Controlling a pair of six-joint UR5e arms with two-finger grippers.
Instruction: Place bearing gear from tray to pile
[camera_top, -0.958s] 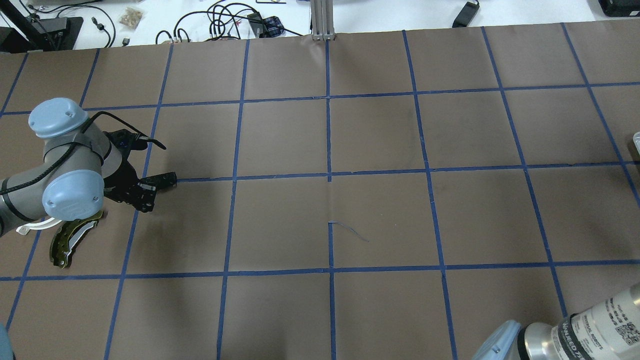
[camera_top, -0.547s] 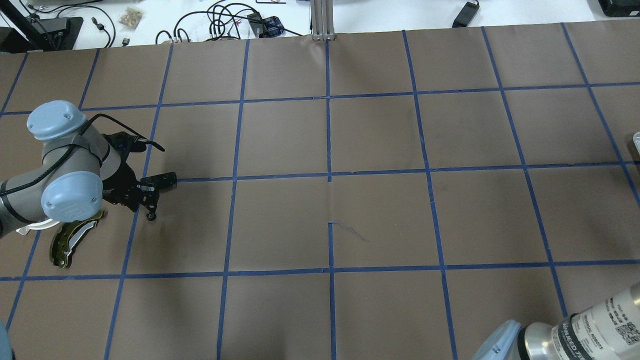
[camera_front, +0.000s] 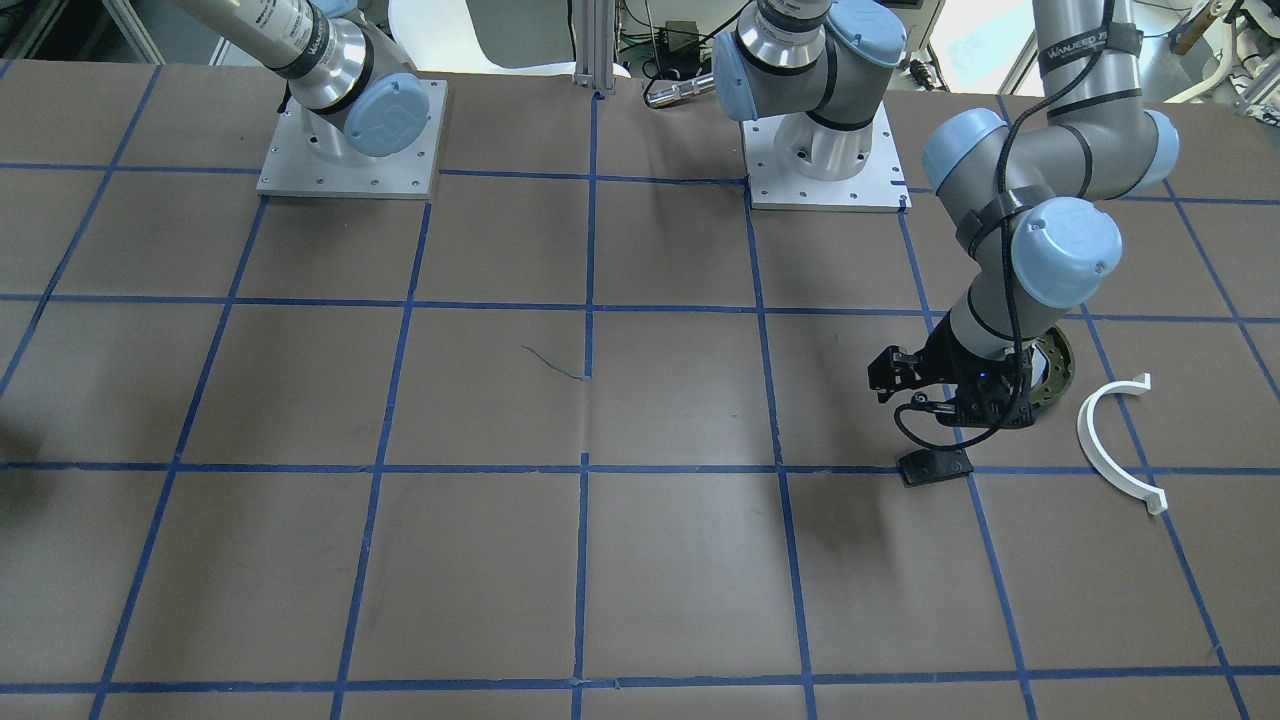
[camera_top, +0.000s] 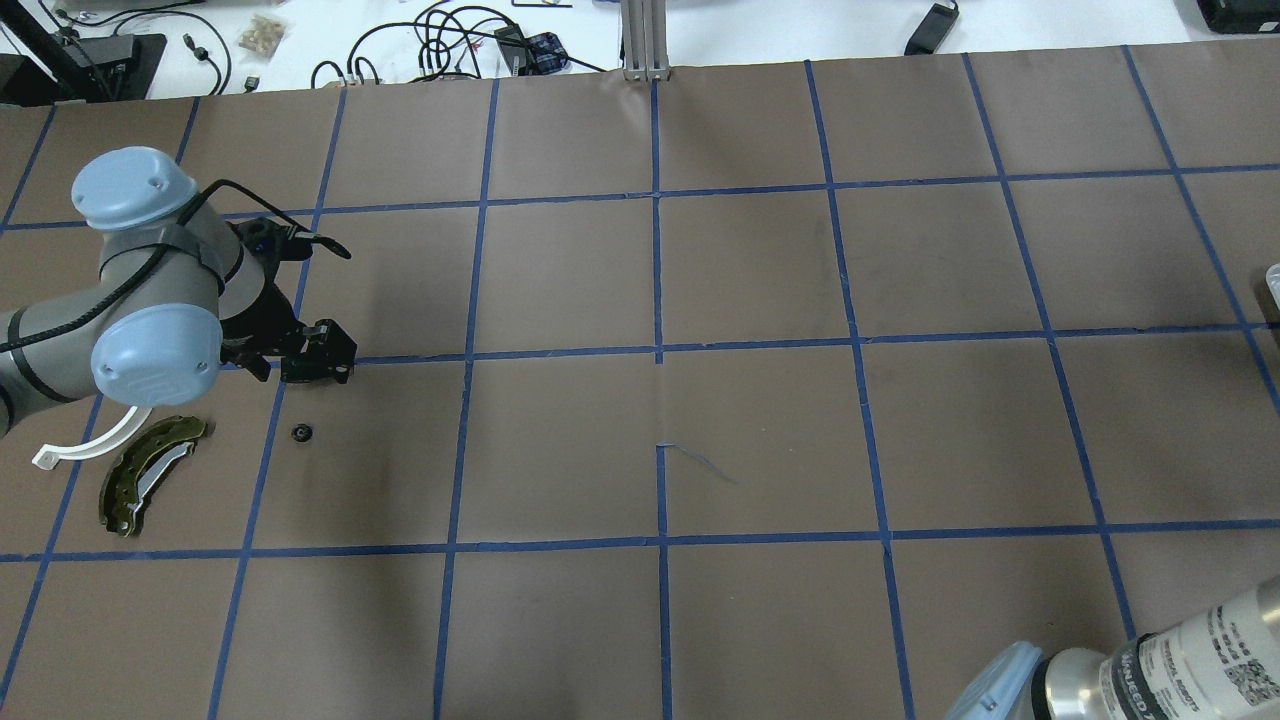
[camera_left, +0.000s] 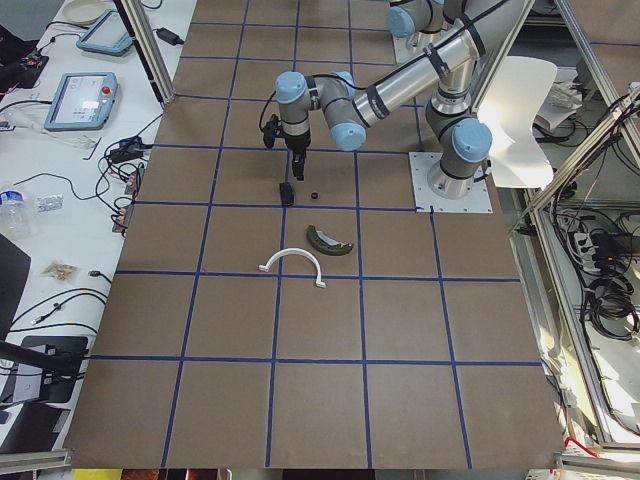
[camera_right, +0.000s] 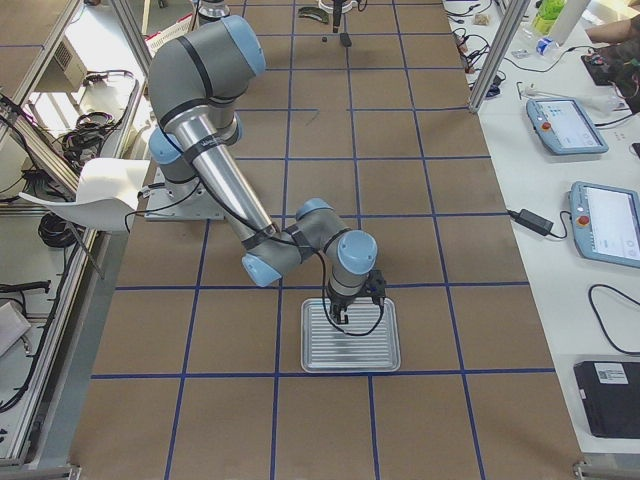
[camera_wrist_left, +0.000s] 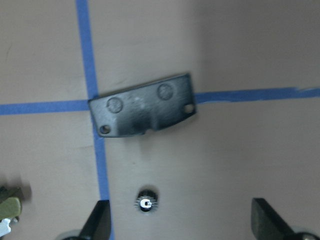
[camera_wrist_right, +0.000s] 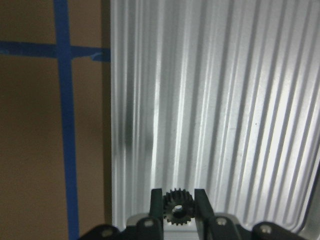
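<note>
So, my left end effector (camera_wrist_left: 182, 223) hangs wide open, gripping nothing, aimed straight down, arm bent in from the worktop's (camera_top: 760, 430) left side. One bearing gear (camera_wrist_left: 146, 203) lies loose below it, just beside the black pad (camera_wrist_left: 142, 111), near the brake shoe (camera_top: 140, 475) and white half-ring (camera_top: 88, 447). Right end effector (camera_wrist_right: 179, 199) pinches a second gear (camera_wrist_right: 178, 207) low over the tray (camera_wrist_right: 225, 100), wrist vertical.

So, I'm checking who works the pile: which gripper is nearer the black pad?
Left. The left gripper hangs open close by the pad; the right gripper is at the table's far end over the tray, shut on a gear.
</note>
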